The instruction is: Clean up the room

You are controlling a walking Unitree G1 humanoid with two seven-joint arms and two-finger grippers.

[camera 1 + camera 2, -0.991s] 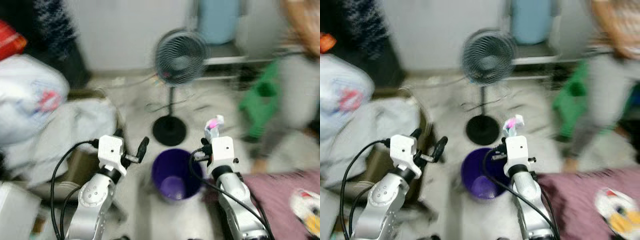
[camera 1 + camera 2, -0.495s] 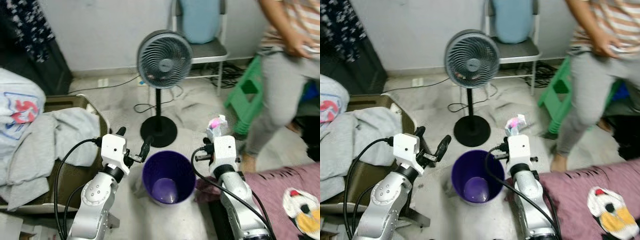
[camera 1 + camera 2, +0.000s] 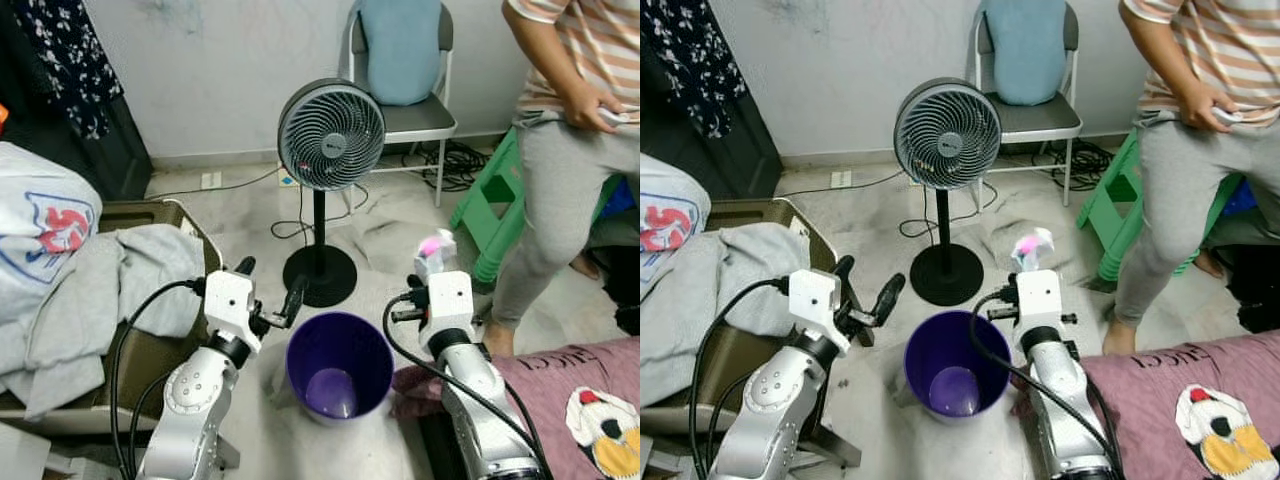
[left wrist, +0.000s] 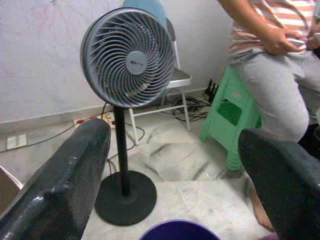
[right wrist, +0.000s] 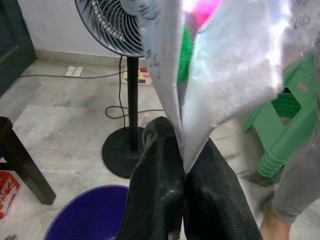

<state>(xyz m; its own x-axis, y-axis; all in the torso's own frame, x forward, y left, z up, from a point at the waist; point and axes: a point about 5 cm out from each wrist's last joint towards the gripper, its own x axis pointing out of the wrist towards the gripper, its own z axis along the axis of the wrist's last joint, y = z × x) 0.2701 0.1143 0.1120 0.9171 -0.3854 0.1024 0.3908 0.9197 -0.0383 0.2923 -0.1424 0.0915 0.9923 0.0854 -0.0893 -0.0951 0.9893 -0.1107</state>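
A person [image 3: 565, 130] in a striped shirt and grey trousers stands at the robot's right, beside a green plastic stool [image 3: 497, 215]. At the robot's left, a heap of grey and white clothing [image 3: 75, 265] spills over a brown chair seat. Against the far wall stands a folding chair [image 3: 405, 95] with a blue cushion; before it, a grey pedestal fan [image 3: 330, 135] rises from a round black base on the marble floor [image 3: 250, 200]. A maroon cloth [image 3: 545, 385] bearing a cartoon figure lies at the lower right. Directly ahead of the robot, between its two arms, a purple bucket [image 3: 339, 366] stands upright on the floor. The left pincer [image 3: 268, 292] hovers just beside the bucket's left rim, its black fingers [image 4: 55, 185] spread wide apart around nothing. The right pincer [image 5: 179, 165], raised beside the bucket's right rim, is pressed together on a crumpled silver wrapper [image 5: 225, 75] with a pink patch, held above the level of the bucket's rim.
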